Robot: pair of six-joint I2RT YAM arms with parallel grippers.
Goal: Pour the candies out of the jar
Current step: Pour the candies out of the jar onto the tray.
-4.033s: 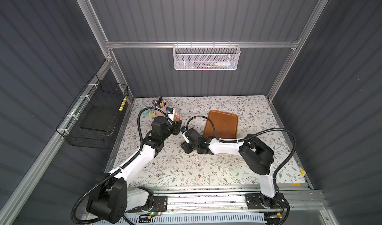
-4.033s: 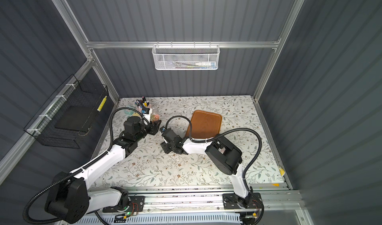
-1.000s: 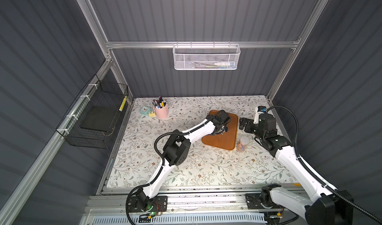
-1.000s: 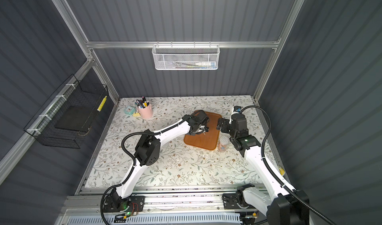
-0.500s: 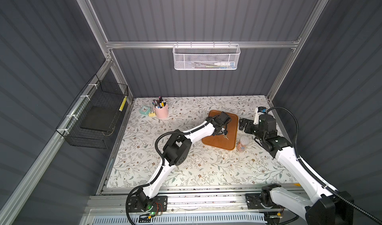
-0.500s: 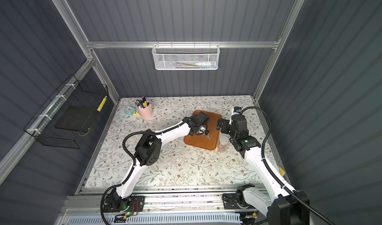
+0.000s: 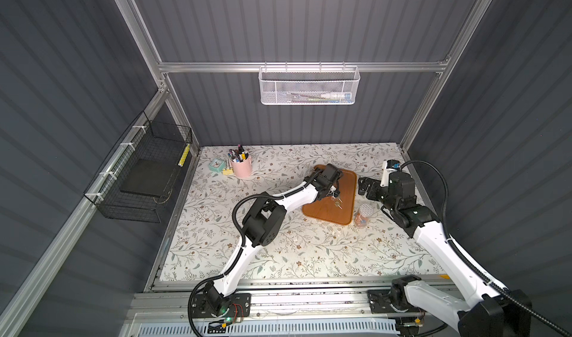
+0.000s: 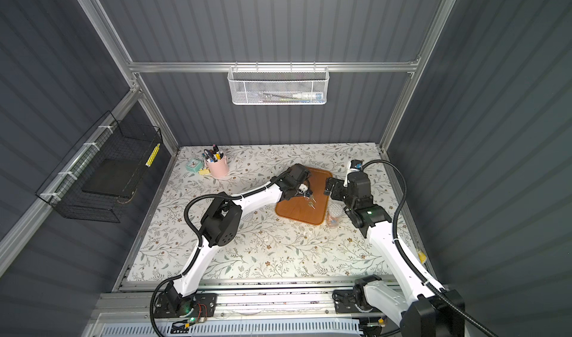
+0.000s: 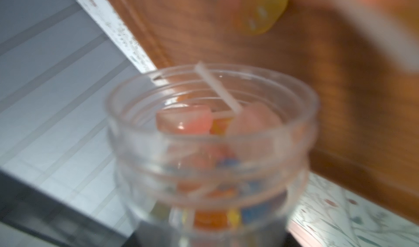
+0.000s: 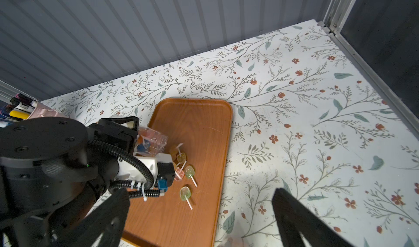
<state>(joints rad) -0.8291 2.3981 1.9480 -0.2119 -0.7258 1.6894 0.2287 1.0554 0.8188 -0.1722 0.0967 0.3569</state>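
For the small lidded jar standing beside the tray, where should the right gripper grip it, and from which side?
Probably grip the small jar around its clear round wall, below the white lid, coming in level from the side away from the tray. It stands upright, so the wall offers opposite faces, and the open right gripper is nearby.

Walls: dark grey ribbed panels [image 7: 309,19] on three sides
Frame: aluminium rails [image 7: 303,67]
Back wall: white mesh basket [image 7: 309,84] hung on the rail
Left wall: black wire basket [image 7: 130,208]
Below: floral-print surface [image 7: 309,252], evenly lit
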